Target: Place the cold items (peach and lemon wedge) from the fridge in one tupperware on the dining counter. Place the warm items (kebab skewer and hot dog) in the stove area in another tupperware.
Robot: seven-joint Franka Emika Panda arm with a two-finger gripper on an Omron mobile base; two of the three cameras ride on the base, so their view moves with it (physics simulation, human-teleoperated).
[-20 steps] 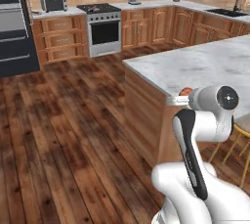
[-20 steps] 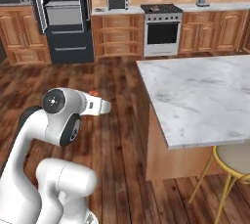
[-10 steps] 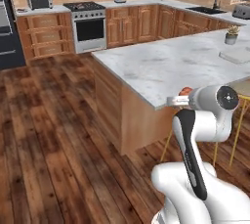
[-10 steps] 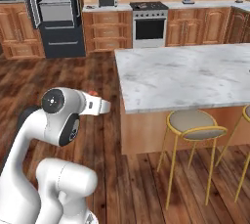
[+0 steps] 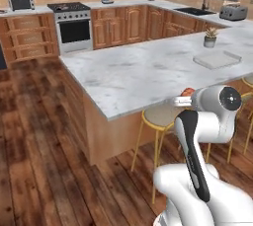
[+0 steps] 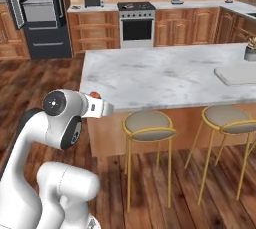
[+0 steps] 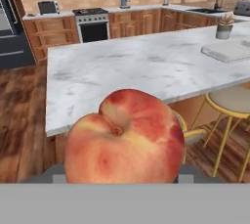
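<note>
In the left base view, a big marble counter stands in front of the robot. A yellow stool is tucked under its near edge. A flat white tray and a small potted plant sit on the far right of the counter. A stove and a toaster oven are by the back wall. A bit of the peach peeks out next to the white arm, in front of the counter edge.

In the right base view, the black fridge stands at the back left with its door open. Two stools stand under the counter. The peach is a small red bit at the end of the arm, just before the counter's near corner.

In the hand view, the peach is very close and big. It sits right at the gripper, which holds it with its jaws spread wide around it. The fingers are hidden behind the fruit. The counter lies behind the peach.
</note>
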